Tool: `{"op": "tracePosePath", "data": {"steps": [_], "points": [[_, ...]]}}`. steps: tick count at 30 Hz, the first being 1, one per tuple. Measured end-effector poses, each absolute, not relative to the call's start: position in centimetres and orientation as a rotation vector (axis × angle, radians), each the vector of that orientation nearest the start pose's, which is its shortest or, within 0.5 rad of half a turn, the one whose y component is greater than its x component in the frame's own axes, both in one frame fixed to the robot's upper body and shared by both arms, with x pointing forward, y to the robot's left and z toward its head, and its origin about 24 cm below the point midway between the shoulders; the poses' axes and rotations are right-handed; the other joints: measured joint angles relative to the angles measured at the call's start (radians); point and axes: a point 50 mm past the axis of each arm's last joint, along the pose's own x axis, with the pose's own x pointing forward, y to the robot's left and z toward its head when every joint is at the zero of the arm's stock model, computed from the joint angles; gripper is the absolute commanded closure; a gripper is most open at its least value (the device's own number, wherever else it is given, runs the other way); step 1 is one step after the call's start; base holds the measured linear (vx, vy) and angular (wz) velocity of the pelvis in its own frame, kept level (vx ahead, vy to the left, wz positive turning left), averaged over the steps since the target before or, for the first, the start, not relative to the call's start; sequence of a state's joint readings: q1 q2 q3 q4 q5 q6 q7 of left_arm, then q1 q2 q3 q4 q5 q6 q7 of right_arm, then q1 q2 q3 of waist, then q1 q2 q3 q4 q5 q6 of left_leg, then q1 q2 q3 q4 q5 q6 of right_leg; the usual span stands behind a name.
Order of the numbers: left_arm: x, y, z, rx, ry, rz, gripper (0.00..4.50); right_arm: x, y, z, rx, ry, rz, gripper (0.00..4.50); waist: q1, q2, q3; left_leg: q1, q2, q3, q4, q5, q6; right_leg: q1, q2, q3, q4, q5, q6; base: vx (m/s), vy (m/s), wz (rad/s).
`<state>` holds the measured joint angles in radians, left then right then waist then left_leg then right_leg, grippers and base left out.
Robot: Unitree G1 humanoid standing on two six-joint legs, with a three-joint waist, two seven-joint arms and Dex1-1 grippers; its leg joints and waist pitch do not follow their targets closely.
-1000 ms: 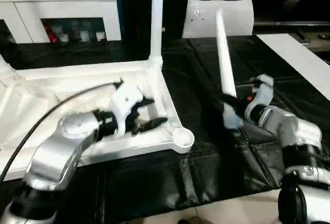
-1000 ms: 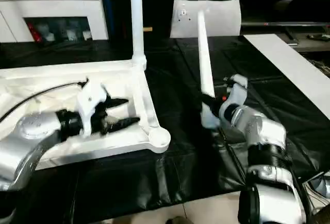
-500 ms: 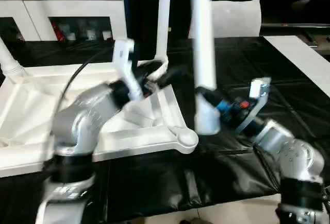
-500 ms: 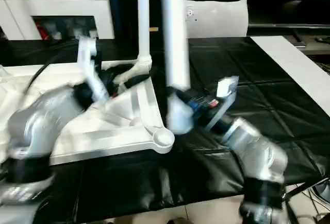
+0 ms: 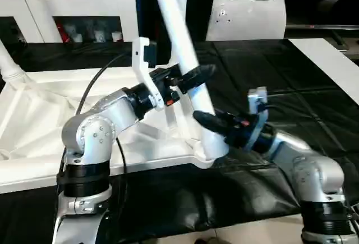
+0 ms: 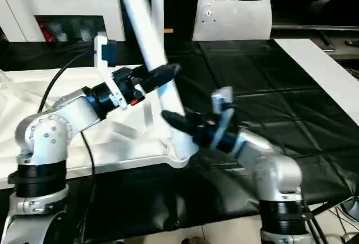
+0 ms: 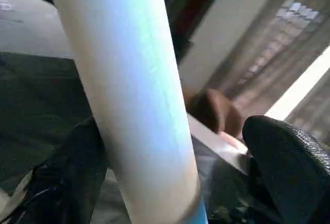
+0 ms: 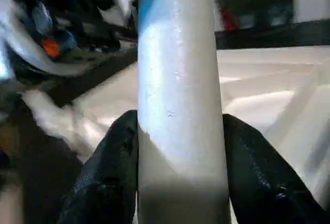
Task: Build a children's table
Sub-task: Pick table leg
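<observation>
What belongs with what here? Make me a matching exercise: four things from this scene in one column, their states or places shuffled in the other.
Things:
1. held leg
2. left tool
3. right tool
4. flat white bag

States or places:
a. lies at the far side of the black cover
b. shut on the leg, low down
c. open, fingers either side of the leg, higher up
d. tilted, thick end at the tabletop's near corner

Pairs: 1-d, 2-c, 3-b, 4-a
</observation>
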<state>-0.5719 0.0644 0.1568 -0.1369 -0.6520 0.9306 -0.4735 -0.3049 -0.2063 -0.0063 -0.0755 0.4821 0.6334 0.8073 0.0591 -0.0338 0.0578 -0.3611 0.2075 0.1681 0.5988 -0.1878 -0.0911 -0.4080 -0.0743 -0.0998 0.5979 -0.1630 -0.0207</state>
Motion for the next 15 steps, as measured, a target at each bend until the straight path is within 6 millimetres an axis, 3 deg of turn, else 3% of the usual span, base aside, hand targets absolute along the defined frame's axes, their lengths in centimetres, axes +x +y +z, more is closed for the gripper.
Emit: {"op": "tracePosePath", "data": {"steps": [2, 15], "points": [[30.5, 9.3, 16.8, -0.485, 0.121, -0.885, 0.64, 28.1, -11.3, 10.0, 0.259, 0.148, 0.986, 2.61, 0.0, 0.0, 0.0, -0.005, 0.0, 0.0, -0.001, 0.0, 0.0, 0.0, 0.0, 0.0, -0.002, 0.0, 0.0, 0.0, 0.0, 0.0], [29.9, 8.7, 16.5, -0.425, 0.049, -0.774, 0.64, 28.5, -9.4, 10.2, 0.148, 0.024, 0.896, 2.61, -0.003, -0.005, -0.001, -0.005, 0.0, 0.0, -0.001, -0.001, 0.001, 0.0, 0.0, 0.0, -0.002, 0.0, 0.001, 0.0, 0.0, 0.0]]}}
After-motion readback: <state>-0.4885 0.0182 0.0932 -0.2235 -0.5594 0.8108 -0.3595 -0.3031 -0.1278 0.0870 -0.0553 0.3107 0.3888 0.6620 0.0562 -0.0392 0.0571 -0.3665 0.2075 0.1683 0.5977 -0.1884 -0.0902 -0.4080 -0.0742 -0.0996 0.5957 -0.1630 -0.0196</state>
